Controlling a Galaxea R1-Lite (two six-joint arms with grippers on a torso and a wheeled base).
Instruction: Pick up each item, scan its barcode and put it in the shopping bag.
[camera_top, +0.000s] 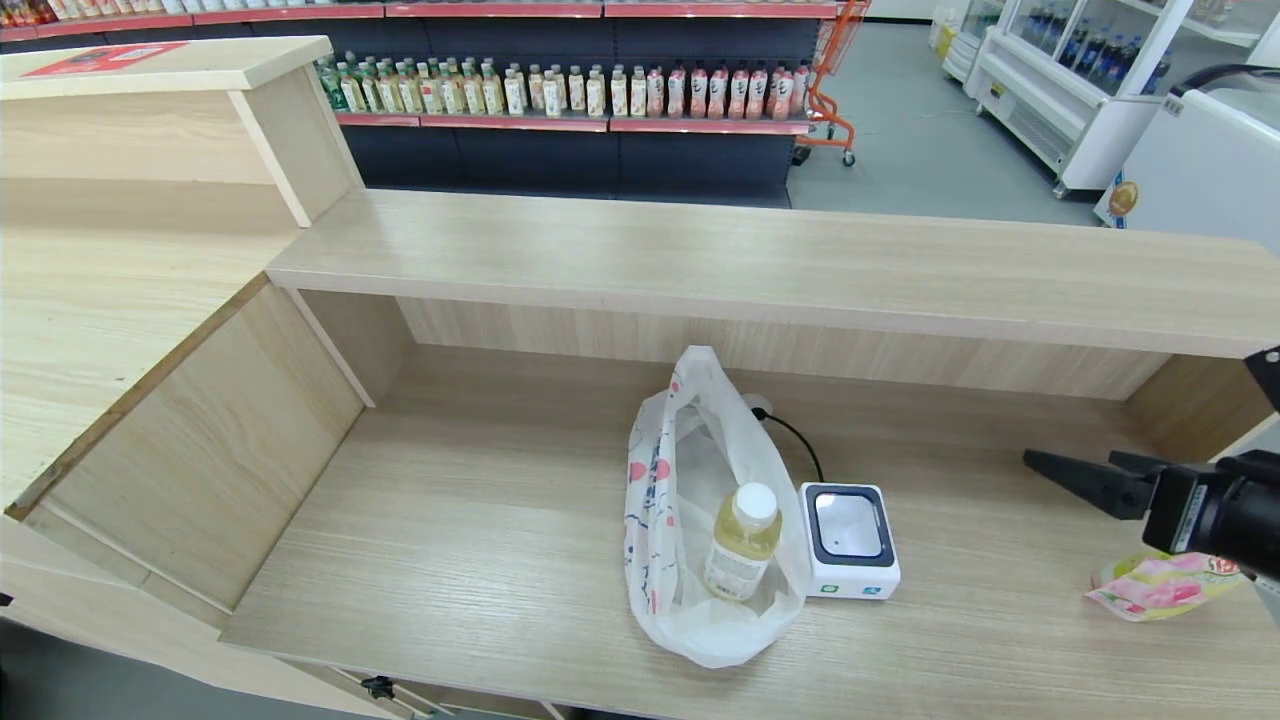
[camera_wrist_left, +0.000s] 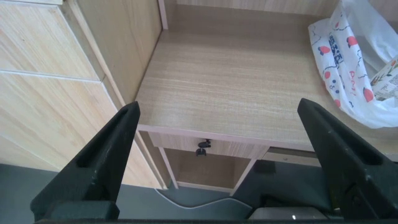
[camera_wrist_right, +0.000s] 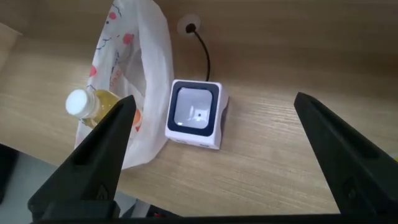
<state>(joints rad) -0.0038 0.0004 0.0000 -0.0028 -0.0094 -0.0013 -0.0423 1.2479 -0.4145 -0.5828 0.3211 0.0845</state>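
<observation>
A white patterned shopping bag (camera_top: 665, 480) lies open mid-counter with a yellow drink bottle (camera_top: 745, 540) inside, white cap up. The white barcode scanner (camera_top: 850, 540) stands just right of the bag. A pink snack packet (camera_top: 1165, 585) lies flat at the far right, under my right arm. My right gripper (camera_top: 1085, 468) hovers open and empty right of the scanner; its wrist view shows the scanner (camera_wrist_right: 194, 114), bag (camera_wrist_right: 149, 50) and bottle (camera_wrist_right: 93, 102). My left gripper (camera_wrist_left: 219, 107) is open and empty off the counter's front left edge, the bag (camera_wrist_left: 348, 56) beyond it.
A raised ledge (camera_top: 780, 265) overhangs the back of the counter and a wooden side wall (camera_top: 210, 450) closes its left end. The scanner's black cable (camera_top: 795, 435) runs to the back wall. A drawer lock (camera_wrist_left: 201, 149) sits under the front edge.
</observation>
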